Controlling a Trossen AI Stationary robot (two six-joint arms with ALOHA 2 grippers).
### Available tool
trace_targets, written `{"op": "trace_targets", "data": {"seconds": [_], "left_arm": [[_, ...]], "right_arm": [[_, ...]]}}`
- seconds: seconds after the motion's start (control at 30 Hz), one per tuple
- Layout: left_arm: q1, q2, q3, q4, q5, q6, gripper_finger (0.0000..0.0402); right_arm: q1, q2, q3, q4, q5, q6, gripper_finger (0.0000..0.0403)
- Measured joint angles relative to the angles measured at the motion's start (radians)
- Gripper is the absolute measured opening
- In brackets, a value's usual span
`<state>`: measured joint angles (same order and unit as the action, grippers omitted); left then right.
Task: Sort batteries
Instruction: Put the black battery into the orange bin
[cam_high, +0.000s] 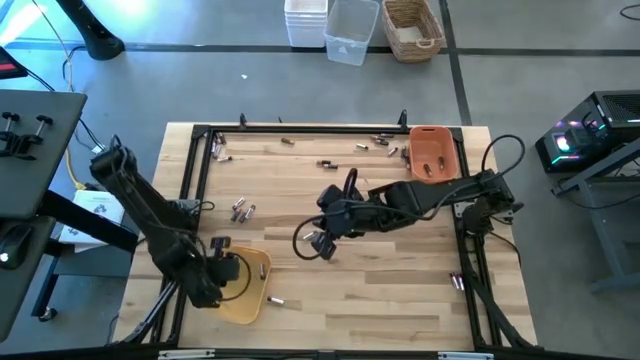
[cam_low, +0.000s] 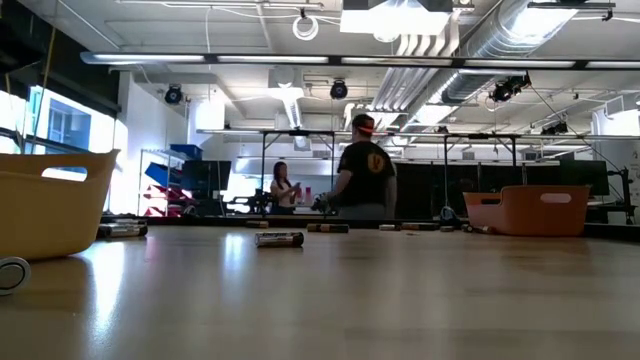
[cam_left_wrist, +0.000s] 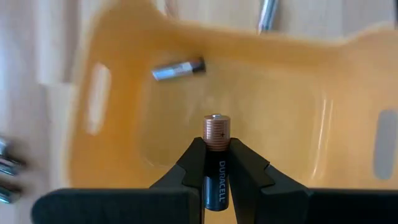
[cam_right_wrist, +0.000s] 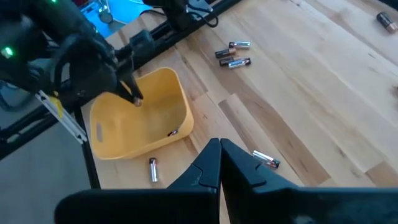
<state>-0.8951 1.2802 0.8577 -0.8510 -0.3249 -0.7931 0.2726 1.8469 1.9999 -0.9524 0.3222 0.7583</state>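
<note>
My left gripper (cam_left_wrist: 216, 163) hangs over the yellow tray (cam_left_wrist: 298, 106) near the table's near left corner (cam_high: 248, 300), shut on a black-and-copper battery (cam_left_wrist: 216, 134). One silvery battery (cam_left_wrist: 178, 70) lies inside that tray. My right gripper (cam_right_wrist: 221, 149) is above the table's middle (cam_high: 320, 245), shut, with nothing showing between its fingers. Loose batteries lie flat on the wood: a small group (cam_high: 243, 210) on the left, several along the far edge (cam_high: 380, 142), one (cam_right_wrist: 153, 169) beside the yellow tray. The orange tray (cam_high: 435, 152) sits at the far right. My left gripper pinches the battery's black body (cam_left_wrist: 216, 177) between its two fingers, which lie along it. The copper end (cam_left_wrist: 216, 127) sticks out past the fingertips. The fingers come from above, pointing down, and the battery is lifted clear above the yellow tray's floor.
A black metal frame (cam_high: 200, 160) borders the table. More batteries lie at the near right edge (cam_high: 456, 282) and just ahead of my right gripper (cam_right_wrist: 266, 160). In the low view, one battery (cam_low: 278, 239) lies mid-table and people stand in the room behind.
</note>
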Motion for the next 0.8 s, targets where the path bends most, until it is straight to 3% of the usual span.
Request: {"op": "trace_targets", "data": {"seconds": [0.23, 0.4, 0.63, 0.8], "left_arm": [[0.105, -0.228, -0.002, 0.115, -0.073, 0.210, 0.0031], [0.330, -0.301, -0.001, 0.264, -0.067, 0.442, 0.0031], [0.714, -0.193, 0.006, 0.609, 0.144, 0.664, 0.0031], [0.935, -0.037, 0.100, 0.635, 0.177, 0.718, 0.0031]], "right_arm": [[0.005, -0.010, 0.000, -0.014, 0.001, 0.007, 0.0000], [-0.029, -0.018, 0.000, -0.096, -0.001, -0.059, 0.0000], [-0.166, -0.039, 0.000, -0.161, -0.102, -0.351, 0.0000], [-0.338, -0.074, 0.000, -0.191, -0.201, -0.593, 0.0000]]}}
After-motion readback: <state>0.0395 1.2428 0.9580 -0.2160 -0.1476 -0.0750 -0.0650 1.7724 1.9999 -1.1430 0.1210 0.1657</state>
